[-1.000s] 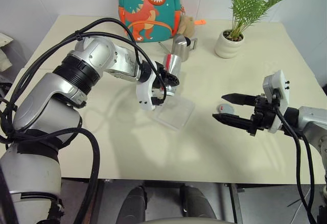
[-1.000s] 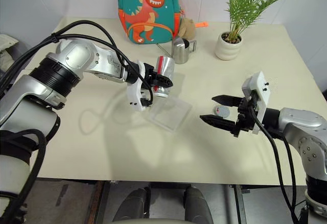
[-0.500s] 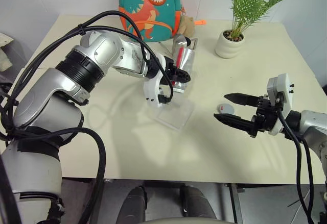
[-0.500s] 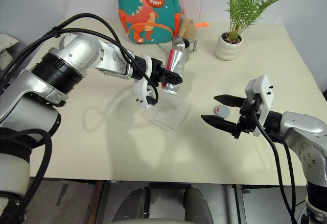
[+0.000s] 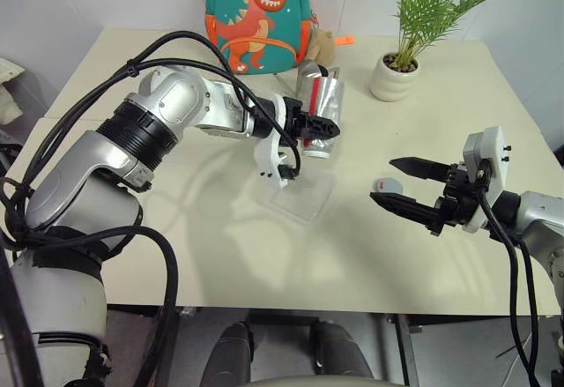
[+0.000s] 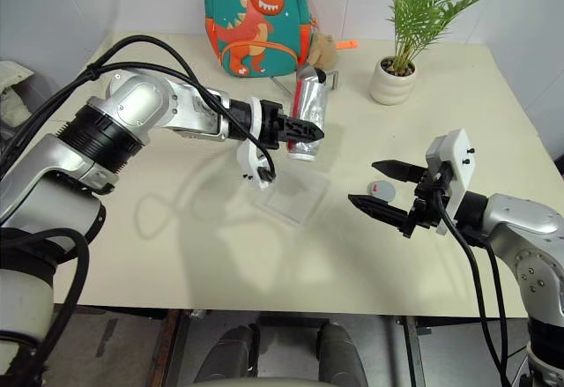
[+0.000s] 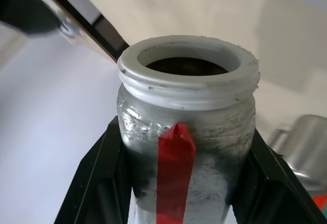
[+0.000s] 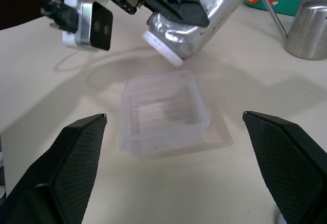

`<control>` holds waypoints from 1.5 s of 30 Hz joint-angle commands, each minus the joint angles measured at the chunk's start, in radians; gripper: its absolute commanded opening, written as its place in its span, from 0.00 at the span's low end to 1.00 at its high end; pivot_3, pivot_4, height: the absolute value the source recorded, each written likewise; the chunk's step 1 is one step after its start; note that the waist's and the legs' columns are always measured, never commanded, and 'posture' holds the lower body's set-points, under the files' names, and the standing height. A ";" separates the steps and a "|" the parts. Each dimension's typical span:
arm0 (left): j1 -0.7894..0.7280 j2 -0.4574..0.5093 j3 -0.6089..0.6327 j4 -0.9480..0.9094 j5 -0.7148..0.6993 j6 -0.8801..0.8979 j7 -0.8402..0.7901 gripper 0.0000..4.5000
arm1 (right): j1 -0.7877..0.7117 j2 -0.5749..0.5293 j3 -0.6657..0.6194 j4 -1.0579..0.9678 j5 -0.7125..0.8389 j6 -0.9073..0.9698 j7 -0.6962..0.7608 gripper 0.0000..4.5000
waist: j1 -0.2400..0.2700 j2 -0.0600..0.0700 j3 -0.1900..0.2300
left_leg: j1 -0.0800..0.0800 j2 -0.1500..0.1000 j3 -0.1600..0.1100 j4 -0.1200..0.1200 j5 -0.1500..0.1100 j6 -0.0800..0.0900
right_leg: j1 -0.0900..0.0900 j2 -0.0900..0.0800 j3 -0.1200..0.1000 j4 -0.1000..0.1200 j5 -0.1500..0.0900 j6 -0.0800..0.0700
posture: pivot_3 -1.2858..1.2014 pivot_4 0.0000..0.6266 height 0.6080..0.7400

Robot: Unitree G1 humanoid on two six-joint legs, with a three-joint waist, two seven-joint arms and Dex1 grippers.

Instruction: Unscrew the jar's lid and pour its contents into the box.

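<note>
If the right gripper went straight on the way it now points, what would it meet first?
Probably the box: the right gripper, jaws open, points toward it in its wrist view. The tilted jar in the left gripper hangs beyond it; depth is uncertain.

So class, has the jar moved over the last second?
Yes. The jar, in the left gripper, rose and tipped back a little, mouth down above the box, nearer the pitcher.

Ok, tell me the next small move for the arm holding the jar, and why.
Probably tip the jar further, mouth down, over the box. The left gripper holds it tilted above the box's far edge, the lid already lies on the table, and the box looks empty.
</note>
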 commanded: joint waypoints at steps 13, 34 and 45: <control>0.411 -0.097 0.572 -0.232 -1.026 0.667 -0.778 0.44 | -0.019 -0.052 -0.032 0.005 -0.024 -0.091 0.074 1.00 | -0.005 0.000 0.000 | 0.000 0.000 0.000 0.003 0.000 0.000 | 0.000 0.000 0.000 0.002 0.000 0.000 | 0.52 0.24 1.00; 0.778 -0.123 1.100 -0.649 -1.763 1.522 -0.881 0.44 | -0.085 -0.050 0.043 0.150 -0.072 -0.211 0.247 1.00 | -0.004 0.000 0.000 | 0.004 0.001 -0.001 0.006 0.000 0.000 | 0.004 0.000 0.000 0.005 0.001 -0.002 | 0.52 0.24 1.00; 0.565 0.080 0.678 -0.424 -1.233 0.874 -0.968 0.44 | -0.085 -0.041 0.044 0.147 -0.086 -0.217 0.222 1.00 | 0.005 0.000 0.000 | 0.001 0.000 -0.001 0.004 0.000 0.000 | 0.004 0.000 0.000 -0.003 0.003 -0.001 | 0.52 0.24 1.00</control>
